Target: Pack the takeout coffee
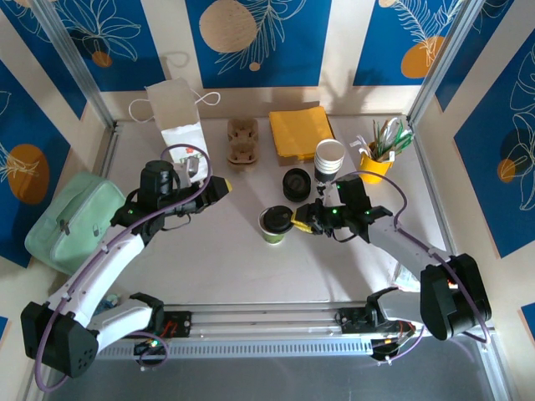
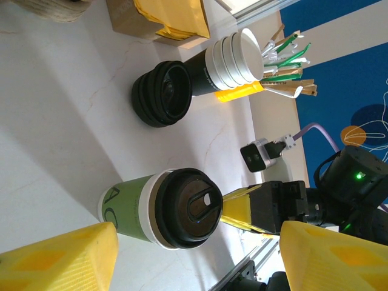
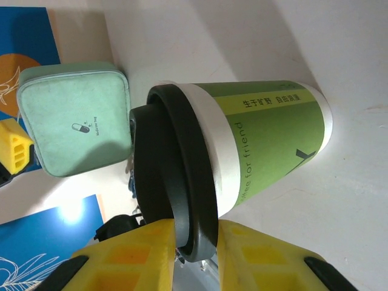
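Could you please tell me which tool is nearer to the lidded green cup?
Right. The right tool straddles the rim of the cup's lid. The left tool hangs open further left over the table, apart from the cup.

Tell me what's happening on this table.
The right pincer is at the lidded coffee cup mid-table, its yellow fingers either side of the rim of its black lid; whether it is squeezing is unclear. The left pincer hangs open and empty to its left. The cup stands upright, not yet packed; a white paper bag waits at the back.
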Tool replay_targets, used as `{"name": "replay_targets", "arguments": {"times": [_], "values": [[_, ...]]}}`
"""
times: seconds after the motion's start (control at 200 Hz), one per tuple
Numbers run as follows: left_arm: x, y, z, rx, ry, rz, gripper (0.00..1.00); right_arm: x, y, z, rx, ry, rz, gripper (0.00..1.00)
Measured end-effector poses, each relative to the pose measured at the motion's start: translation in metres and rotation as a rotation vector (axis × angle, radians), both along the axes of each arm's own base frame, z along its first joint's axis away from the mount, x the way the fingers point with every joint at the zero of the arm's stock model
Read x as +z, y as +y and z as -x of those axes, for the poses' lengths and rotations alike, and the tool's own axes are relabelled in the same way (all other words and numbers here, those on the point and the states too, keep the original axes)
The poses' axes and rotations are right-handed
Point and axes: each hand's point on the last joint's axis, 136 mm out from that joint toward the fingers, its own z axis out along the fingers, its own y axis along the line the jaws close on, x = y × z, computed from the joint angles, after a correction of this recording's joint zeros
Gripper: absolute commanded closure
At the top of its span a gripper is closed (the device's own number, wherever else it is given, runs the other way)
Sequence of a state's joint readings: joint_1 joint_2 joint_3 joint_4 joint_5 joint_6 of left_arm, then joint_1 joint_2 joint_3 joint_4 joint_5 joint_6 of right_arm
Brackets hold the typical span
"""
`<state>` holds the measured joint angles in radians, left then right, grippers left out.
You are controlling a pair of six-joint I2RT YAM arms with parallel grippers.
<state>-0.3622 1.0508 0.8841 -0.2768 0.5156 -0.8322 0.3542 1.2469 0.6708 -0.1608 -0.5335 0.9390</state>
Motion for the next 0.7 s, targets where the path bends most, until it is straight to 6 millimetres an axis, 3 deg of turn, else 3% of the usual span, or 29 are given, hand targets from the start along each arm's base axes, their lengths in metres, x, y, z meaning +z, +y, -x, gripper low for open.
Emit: {"name": "replay_targets", "arguments": {"times": [0.7], "values": [[-0.003, -0.001, 0.001, -0.006, 0.007, 0.001, 0.29, -0.011, 0.005, 0.003, 0.025, 0.015, 0.022, 0.69]]}}
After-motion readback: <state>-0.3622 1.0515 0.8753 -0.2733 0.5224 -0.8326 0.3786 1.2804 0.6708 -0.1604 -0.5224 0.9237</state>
